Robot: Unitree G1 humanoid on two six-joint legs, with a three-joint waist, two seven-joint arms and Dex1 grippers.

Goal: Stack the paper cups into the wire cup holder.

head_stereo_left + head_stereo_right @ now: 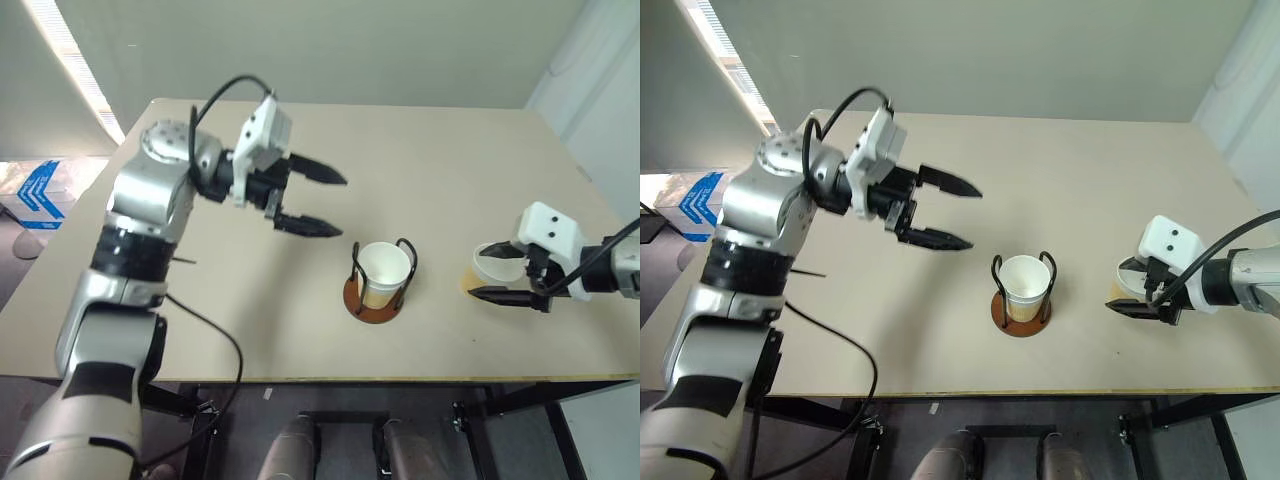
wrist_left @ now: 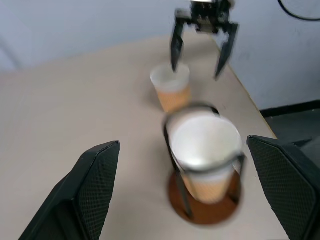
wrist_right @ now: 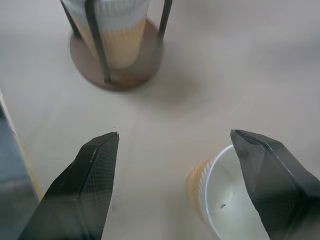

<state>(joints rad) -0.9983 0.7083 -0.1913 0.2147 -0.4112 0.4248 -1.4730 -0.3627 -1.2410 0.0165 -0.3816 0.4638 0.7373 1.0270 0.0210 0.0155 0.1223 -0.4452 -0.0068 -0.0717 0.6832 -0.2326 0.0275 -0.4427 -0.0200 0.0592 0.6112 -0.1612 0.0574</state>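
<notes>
Right gripper (image 1: 503,276) jaws apart, above loose cup (image 1: 487,268) but off-centre, holder (image 1: 381,296) at 9 o'clock. Left gripper (image 1: 320,200) spread, empty. Centre on cup, then close gently.

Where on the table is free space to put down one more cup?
The table is bare along its far edge and under the left gripper. It is crowded between the wire cup holder and the loose paper cup, at the right gripper.

The beige table (image 1: 300,290) carries the wire cup holder (image 1: 379,301) and a loose paper cup (image 1: 484,268).
</notes>
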